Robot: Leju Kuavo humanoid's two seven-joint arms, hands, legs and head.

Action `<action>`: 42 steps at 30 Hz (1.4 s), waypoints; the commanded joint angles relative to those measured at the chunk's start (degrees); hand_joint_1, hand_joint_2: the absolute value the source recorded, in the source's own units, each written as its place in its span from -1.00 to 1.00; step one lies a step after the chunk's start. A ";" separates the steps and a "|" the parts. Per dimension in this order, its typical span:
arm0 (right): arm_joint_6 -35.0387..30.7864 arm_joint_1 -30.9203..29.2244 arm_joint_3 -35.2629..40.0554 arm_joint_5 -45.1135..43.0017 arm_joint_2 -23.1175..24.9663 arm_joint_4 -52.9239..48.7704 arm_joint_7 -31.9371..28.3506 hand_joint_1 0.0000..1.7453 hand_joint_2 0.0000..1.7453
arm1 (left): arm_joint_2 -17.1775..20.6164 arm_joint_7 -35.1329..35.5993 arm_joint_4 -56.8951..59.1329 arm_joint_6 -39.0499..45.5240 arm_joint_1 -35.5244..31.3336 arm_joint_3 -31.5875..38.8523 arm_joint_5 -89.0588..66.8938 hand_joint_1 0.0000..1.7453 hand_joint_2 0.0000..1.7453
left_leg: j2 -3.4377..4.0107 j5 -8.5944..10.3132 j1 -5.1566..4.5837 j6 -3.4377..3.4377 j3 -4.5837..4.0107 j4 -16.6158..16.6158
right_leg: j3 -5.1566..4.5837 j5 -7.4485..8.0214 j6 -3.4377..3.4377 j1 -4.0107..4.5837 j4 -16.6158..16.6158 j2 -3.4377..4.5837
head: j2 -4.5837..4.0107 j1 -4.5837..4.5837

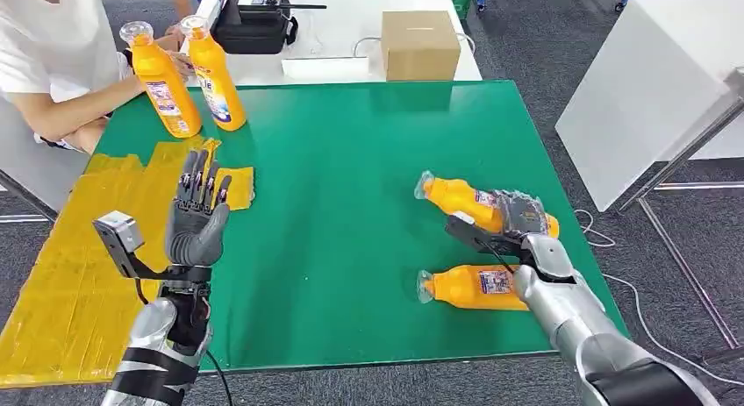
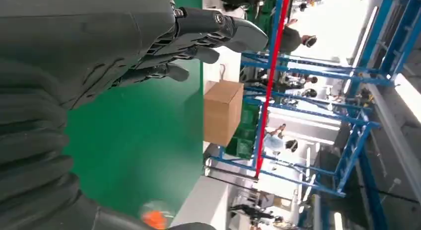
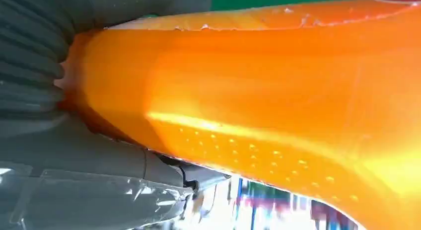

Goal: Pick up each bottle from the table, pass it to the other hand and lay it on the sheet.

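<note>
Green table (image 1: pixel 351 160), yellow sheet (image 1: pixel 61 274) at left; cardboard box (image 1: pixel 420 45) behind. Right hand (image 1: pixel 518 217) grasps orange bottle (image 1: pixel 461 198); second bottle (image 1: pixel 469 288) lies beside. Left hand (image 1: pixel 197 213) raised, fingers released.

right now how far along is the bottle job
Nothing done yet: the yellow sheet holds no bottle. In hand: the right hand grips one lying bottle; the left hand waits open. Left: that handover, the second lying bottle, and two upright bottles by a person.
</note>
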 commanded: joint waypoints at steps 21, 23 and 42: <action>6.14 13.10 -7.78 -32.54 15.20 -33.86 -17.61 1.00 1.00 | 2.91 3.50 5.99 -3.90 -5.94 -9.08 -2.01 -1.00 1.00 | 0.14 -0.03 0.04 -0.11 0.06 -0.04 | -0.01 -0.02 -0.06 0.03 0.00 0.02 | 0.00 0.00; 10.03 13.07 -6.34 -36.55 15.90 -32.27 -19.56 1.00 1.00 | 2.60 3.60 6.54 -4.68 -6.79 -10.06 -1.50 -1.00 1.00 | 0.10 -0.03 0.05 -0.13 0.10 -0.05 | 0.03 -0.04 -0.07 0.04 -0.01 -0.04 | 0.00 -0.02; 14.60 11.88 0.62 -41.90 19.57 -21.89 -21.71 0.96 1.00 | 1.87 4.80 7.21 -6.43 -8.27 -17.99 -0.55 -1.00 1.00 | 0.05 -0.03 0.08 -0.09 0.03 -0.05 | 0.02 -0.02 -0.04 0.07 -0.06 -0.01 | 0.00 0.02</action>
